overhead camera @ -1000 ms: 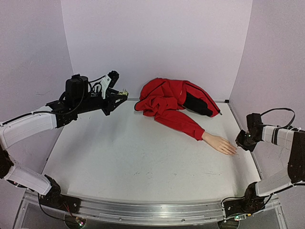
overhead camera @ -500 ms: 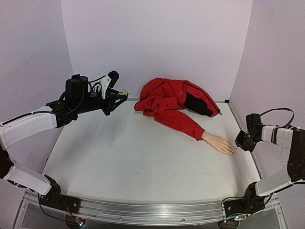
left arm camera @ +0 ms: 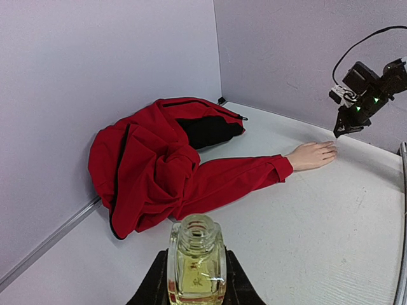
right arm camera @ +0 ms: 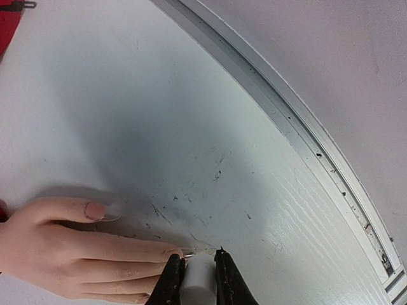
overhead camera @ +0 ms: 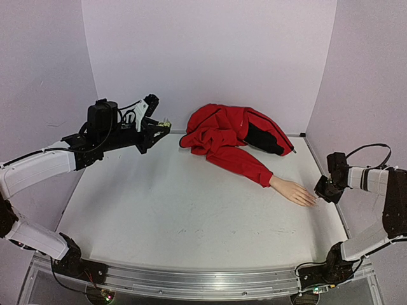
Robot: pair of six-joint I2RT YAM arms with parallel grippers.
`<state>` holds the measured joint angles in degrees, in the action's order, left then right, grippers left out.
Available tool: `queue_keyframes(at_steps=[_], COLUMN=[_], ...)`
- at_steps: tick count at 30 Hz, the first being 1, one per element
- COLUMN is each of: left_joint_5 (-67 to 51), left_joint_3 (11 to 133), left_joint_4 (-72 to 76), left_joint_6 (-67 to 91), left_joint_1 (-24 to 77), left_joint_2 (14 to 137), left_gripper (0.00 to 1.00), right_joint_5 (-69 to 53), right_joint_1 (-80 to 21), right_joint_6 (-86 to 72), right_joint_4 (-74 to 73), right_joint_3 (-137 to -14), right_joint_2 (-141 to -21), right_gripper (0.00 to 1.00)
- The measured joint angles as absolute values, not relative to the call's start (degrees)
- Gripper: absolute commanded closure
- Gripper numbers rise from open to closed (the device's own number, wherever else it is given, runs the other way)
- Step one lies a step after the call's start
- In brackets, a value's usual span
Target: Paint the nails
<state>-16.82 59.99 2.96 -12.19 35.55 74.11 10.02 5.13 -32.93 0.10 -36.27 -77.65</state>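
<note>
Gripped tight in left claw [left arm camera: 196,287], above the bench [overhead camera: 191,210]: small clear bottle [left arm camera: 196,254], uncapped, yellowish liquid inside. Pinched in right claw [right arm camera: 198,277]: small white piece [right arm camera: 200,281], against mannequin hand [right arm camera: 57,254] fingertip; nails [right arm camera: 95,210] resting on bench beyond red sleeve [overhead camera: 245,164].

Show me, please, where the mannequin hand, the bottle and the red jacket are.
mannequin hand [overhead camera: 294,192], top external view, back of the hand.
bottle [left arm camera: 196,270], left wrist view, glass body.
red jacket [overhead camera: 224,128], top external view, bunched torso.

Top: high, near side, facing wall [overhead camera: 210,57]. Left wrist: far, across table [left arm camera: 331,210]. Right wrist: close. 3 share mannequin hand [overhead camera: 294,192].
</note>
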Motion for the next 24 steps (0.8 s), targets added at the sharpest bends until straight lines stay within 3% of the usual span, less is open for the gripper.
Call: queue_keyframes(at_steps=[24], left_joint_5=[-16.82], left_joint_3=[59.99], left_joint_4=[2.96], left_joint_6=[-12.14], left_joint_1=[35.51], left_joint_2=[73.56], left_gripper=[1.00], right_joint_5=[5.17], right_joint_1=[5.13], right_joint_6=[-30.74], right_joint_4=[-0.75], right_joint_3=[-37.12], right_joint_2=[-74.41], right_gripper=[1.00])
